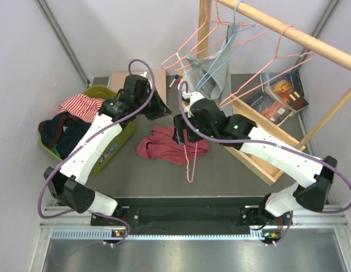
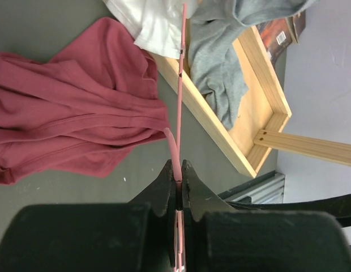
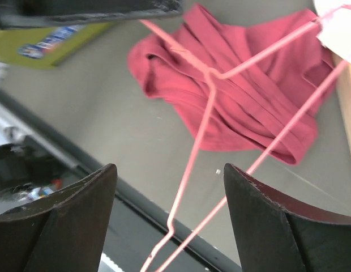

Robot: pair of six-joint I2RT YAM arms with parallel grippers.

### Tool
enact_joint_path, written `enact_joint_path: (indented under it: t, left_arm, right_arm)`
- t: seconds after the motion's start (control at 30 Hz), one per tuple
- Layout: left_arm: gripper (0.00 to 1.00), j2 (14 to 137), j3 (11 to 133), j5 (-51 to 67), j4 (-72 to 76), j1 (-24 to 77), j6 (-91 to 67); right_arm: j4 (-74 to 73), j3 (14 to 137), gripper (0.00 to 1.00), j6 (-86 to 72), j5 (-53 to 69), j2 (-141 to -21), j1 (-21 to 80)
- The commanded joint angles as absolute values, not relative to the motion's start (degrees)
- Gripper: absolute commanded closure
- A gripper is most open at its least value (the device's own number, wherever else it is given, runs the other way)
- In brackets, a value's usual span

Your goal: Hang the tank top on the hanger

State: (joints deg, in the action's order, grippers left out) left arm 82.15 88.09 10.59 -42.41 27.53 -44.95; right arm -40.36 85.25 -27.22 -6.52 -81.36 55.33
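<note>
Your left claw [image 2: 176, 170] clamps the pink hanger [image 2: 180, 85], likely steadying it for threading. The maroon tank top [image 2: 79, 124] lies crumpled in the middle of the table [image 2: 45, 22]. Your right claw [image 3: 168, 170] gapes near it, empty.

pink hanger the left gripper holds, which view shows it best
Right wrist: the hanger shows its twisted neck, hook and both shoulder wires over the tank top. Left wrist sees one wire edge-on, pinched in the left gripper. Top external shows only two thin wires below the grippers.

White arms [image 1: 90, 148], black joints [image 1: 311, 190] (purple cables [image 1: 140, 59])
</note>
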Motion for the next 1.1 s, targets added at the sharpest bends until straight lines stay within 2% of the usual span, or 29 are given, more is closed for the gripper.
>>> enact_joint_path:
  t: [0.0,0.23,0.43,0.53,0.57,0.6,0.63,0.67,0.7,0.73,0.8,0.83,0.93,1.07]
  left_arm:
    - [1.00,82.2,90.3,7.9,-43.8,27.9,-46.1]
    - [1.00,81.8,89.4,8.4,-44.1,27.9,-48.0]
    - [1.00,81.1,88.1,8.8,-43.4,28.0,-49.8]
    - [1.00,80.6,88.0,8.5,-43.5,28.0,-50.1]
    - [1.00,80.4,87.8,8.3,-43.4,27.9,-50.0]
    - [1.00,80.2,87.5,8.3,-43.2,27.9,-49.9]
    - [0.91,79.6,87.2,8.7,-42.5,27.9,-49.7]
    - [0.76,79.4,86.3,9.2,-42.2,27.9,-49.4]
    - [0.52,78.9,85.8,9.6,-41.8,27.8,-49.0]
    - [0.22,78.1,85.2,9.8,-41.7,27.9,-47.8]
    - [0.04,76.0,83.0,10.3,-41.3,27.8,-46.2]
    - [0.01,75.3,82.0,10.4,-41.3,27.7,-44.5]
    - [0.01,71.0,77.4,9.5,-42.4,27.4,-42.0]
    - [0.01,65.8,68.4,4.8,-43.7,27.4,-41.6]
  right_arm:
    - [-45.5,91.0,0.25,-28.2,-16.3,-85.8,58.1]
    - [-48.2,96.4,0.31,-27.3,-23.7,-94.3,58.8]
    - [-49.1,99.0,0.45,-23.8,-26.3,-98.5,58.8]
    - [-50.0,99.1,0.62,-22.9,-26.6,-99.6,58.7]
    - [-50.1,99.1,0.79,-22.9,-26.5,-99.8,58.7]
    - [-49.9,99.0,0.88,-22.8,-26.3,-99.7,58.7]
    - [-49.8,98.5,0.98,-22.8,-25.4,-99.2,58.6]
    - [-49.6,98.2,1.00,-22.8,-24.8,-98.8,58.4]
    - [-49.6,97.8,1.00,-22.7,-23.7,-98.4,57.9]
    - [-49.4,96.8,1.00,-22.7,-21.5,-97.0,57.6]
    - [-47.7,94.7,1.00,-22.2,-17.9,-94.8,55.5]
    - [-47.1,92.0,1.00,-22.2,-13.8,-92.2,54.6]
    - [-44.7,87.4,1.00,-20.9,-5.7,-86.9,51.2]
    - [-47.8,86.6,1.00,-15.8,1.9,-82.4,48.3]
